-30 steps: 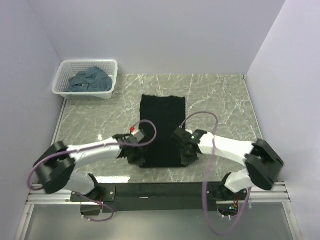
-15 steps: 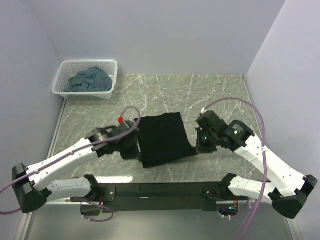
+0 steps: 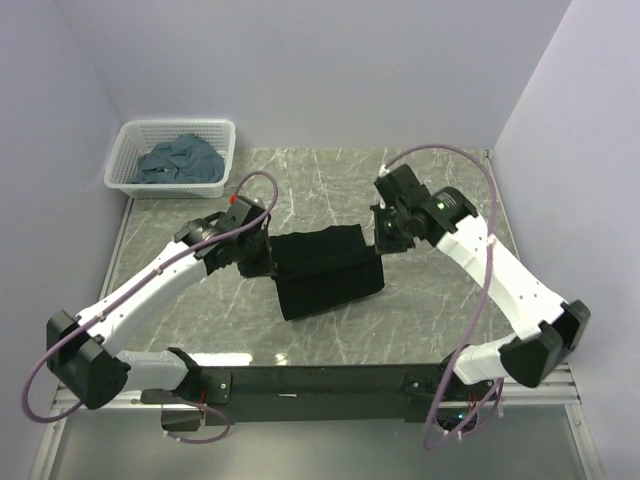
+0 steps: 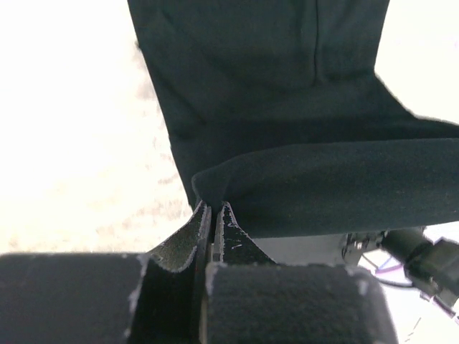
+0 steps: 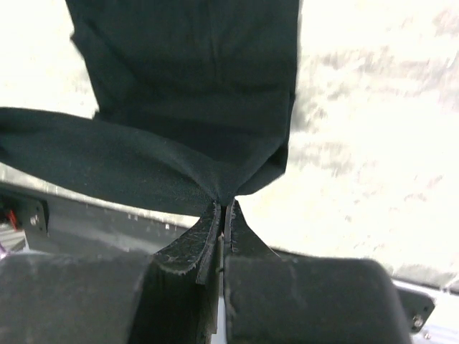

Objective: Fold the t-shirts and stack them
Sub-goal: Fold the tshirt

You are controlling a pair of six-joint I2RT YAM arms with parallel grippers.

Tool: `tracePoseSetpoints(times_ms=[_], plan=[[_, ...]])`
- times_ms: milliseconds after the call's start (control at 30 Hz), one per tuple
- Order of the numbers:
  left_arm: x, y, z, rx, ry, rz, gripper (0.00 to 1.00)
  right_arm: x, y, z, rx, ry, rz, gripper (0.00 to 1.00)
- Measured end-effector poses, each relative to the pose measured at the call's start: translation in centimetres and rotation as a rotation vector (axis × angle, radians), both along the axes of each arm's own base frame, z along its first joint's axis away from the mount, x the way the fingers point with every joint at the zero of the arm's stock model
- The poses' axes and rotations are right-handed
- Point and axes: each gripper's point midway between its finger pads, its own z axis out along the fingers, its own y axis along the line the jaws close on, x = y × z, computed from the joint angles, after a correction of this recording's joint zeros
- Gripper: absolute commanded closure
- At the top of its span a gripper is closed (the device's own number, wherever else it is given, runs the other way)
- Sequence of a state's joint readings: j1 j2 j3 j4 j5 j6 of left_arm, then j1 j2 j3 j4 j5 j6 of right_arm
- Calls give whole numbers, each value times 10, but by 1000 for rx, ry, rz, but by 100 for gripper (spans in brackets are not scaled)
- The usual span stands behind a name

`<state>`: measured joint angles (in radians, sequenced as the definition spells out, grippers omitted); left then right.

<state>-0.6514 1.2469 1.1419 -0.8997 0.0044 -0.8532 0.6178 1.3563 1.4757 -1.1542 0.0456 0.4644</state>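
Note:
A black t-shirt (image 3: pixel 325 270) lies folded into a narrow strip at the middle of the marble table (image 3: pixel 440 190), its near end lifted and carried back over the rest. My left gripper (image 3: pixel 266 258) is shut on the left corner of that lifted edge (image 4: pixel 215 188). My right gripper (image 3: pixel 382 232) is shut on the right corner (image 5: pixel 228 188). Between them the cloth (image 4: pixel 344 179) hangs taut above the lower layer (image 5: pixel 186 64). Slate blue-grey t-shirts (image 3: pixel 180 160) sit crumpled in the basket.
A white lattice basket (image 3: pixel 127 140) stands at the table's far left corner against the wall. Purple cables (image 3: pixel 260 185) loop above both arms. The black base rail (image 3: pixel 320 380) runs along the near edge. Walls close in at the left, back and right.
Both grippers have lifted the near end of the black t-shirt and carried it away from the bases toward the far end, so the strip is now doubling over itself.

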Motion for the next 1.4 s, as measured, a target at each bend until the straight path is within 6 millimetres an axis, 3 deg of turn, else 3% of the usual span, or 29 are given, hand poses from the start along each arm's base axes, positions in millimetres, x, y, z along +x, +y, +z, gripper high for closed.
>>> tracePoseSetpoints(times_ms=[300,533,833,1067,1100,1167,1200,1233,1300,1400], plan=[[69,10,-4,33,-36,53,99,67,8,-10,-7,-25,-20,100],[115,16,-33,83,-12,82,99,114,17,-36,-12,-15,-30,100],[148,25,-84,151,50,120,99,161,26,-93,12,24,-46,100],[162,28,-106,187,50,140,99,184,28,-127,23,26,-61,100],[164,28,-107,189,46,141,99,186,28,-129,26,22,-63,96],[168,27,-109,191,38,145,91,188,25,-134,32,22,-69,90],[170,27,-109,191,34,147,86,189,25,-135,35,23,-73,81],[170,27,-109,192,33,147,73,189,24,-135,39,22,-78,76],[171,29,-108,204,24,149,60,192,22,-135,38,12,-83,63],[172,37,-103,233,10,174,34,196,16,-132,37,-19,-105,53]])
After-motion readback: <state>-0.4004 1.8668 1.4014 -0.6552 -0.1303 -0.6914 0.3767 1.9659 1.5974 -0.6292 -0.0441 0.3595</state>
